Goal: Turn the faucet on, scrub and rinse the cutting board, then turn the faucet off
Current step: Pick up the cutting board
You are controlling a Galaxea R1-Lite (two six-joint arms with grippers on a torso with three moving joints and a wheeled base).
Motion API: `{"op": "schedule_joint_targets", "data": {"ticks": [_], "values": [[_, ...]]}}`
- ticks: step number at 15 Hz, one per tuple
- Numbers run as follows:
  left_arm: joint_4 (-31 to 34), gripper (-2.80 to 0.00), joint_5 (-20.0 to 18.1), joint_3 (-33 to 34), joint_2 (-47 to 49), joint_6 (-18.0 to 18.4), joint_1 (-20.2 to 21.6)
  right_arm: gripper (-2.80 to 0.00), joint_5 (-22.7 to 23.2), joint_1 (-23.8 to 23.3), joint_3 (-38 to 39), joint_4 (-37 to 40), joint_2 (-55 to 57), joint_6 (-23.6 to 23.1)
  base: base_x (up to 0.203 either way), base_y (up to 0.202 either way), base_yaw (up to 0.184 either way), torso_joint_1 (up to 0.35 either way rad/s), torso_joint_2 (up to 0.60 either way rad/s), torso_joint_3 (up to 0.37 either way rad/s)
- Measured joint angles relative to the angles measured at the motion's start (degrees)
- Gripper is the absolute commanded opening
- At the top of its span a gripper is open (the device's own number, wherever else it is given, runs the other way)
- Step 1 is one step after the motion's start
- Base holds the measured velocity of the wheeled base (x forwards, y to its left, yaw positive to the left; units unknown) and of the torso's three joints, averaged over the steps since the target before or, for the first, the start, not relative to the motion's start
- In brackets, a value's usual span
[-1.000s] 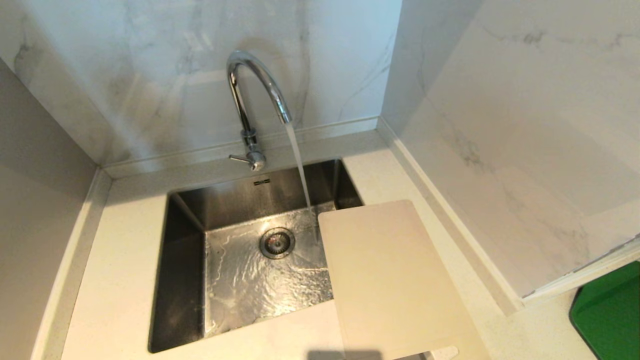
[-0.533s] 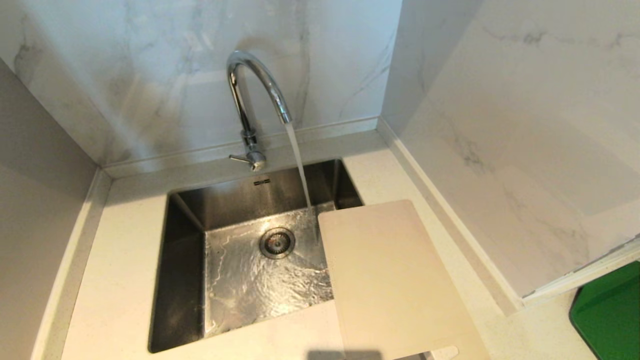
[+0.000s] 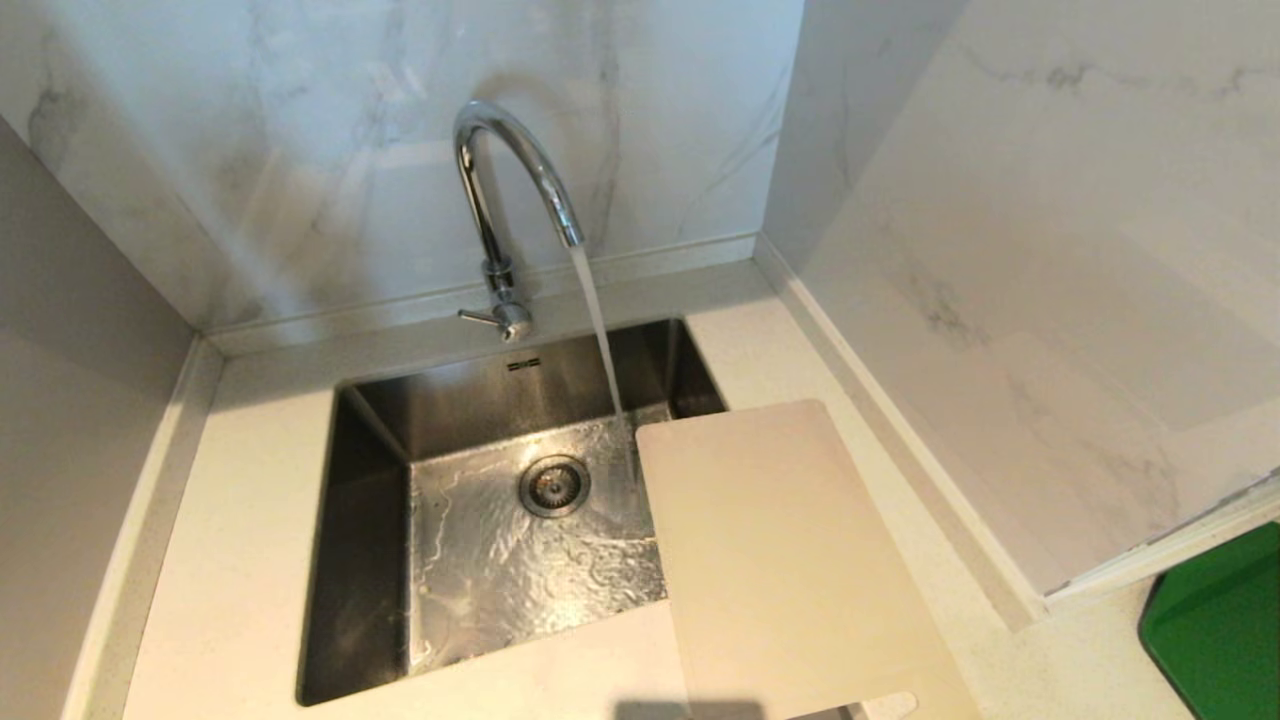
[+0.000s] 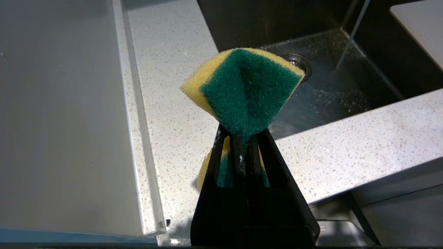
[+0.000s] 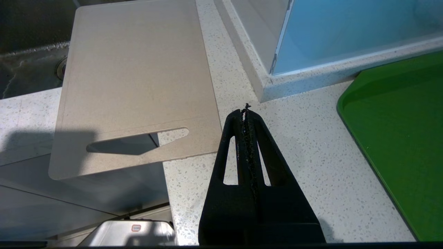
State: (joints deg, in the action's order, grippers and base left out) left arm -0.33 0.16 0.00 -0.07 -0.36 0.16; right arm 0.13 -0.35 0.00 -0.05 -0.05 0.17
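- Head view: the faucet (image 3: 505, 190) stands behind the sink (image 3: 360, 470), lever knob pointing to the robot's left, and its stream of water (image 3: 598, 330) falls into the basin just beside the far corner of the cutting board (image 3: 780, 560). The board lies on the table (image 3: 240, 560) at the sink's right edge, one far corner overhanging the basin, its long axis running from near to far. Neither arm shows here. A small mark on the sink's back wall is too small to read.
- Left wrist view: the left gripper (image 4: 242, 138) has its fingers clamped on a folded yellow-and-green sponge (image 4: 247, 86), above the table on the sink's near left; the board is across the basin, to its right.
- Right wrist view: the right gripper (image 5: 245, 116) has fingers closed and empty, just beside the board's slotted handle end (image 5: 136, 141), so it is probably the nearer arm. The green tray (image 5: 401, 138) lies to its right. No legible writing.
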Motion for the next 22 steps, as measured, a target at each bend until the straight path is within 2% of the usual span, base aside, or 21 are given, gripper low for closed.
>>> {"op": "schedule_joint_targets", "data": {"ticks": [11, 14, 18, 22], "values": [[0.0, -2.80, 0.0, 0.0, 0.0, 0.0, 0.0, -2.80, 0.0, 0.0, -0.2, 0.5, 0.4, 0.1, 0.000, 0.000, 0.000, 0.000, 0.00, 0.000], [0.2, -2.80, 0.0, 0.0, 0.0, 0.1, 0.0, -2.80, 0.3, 0.1, -0.6, 0.6, 2.8, -1.2, 0.000, 0.000, 0.000, 0.000, 0.00, 0.000], [0.3, -2.80, 0.0, 0.0, 0.0, 0.1, 0.0, -2.80, 3.8, 0.1, -10.4, 1.1, 11.1, -1.6, 0.000, 0.000, 0.000, 0.000, 0.00, 0.000], [0.3, -2.80, 0.0, 0.0, 0.0, 0.1, 0.0, -2.80, 9.0, 0.0, -26.2, 4.8, 25.4, -1.7, 0.000, 0.000, 0.000, 0.000, 0.00, 0.000]]}}
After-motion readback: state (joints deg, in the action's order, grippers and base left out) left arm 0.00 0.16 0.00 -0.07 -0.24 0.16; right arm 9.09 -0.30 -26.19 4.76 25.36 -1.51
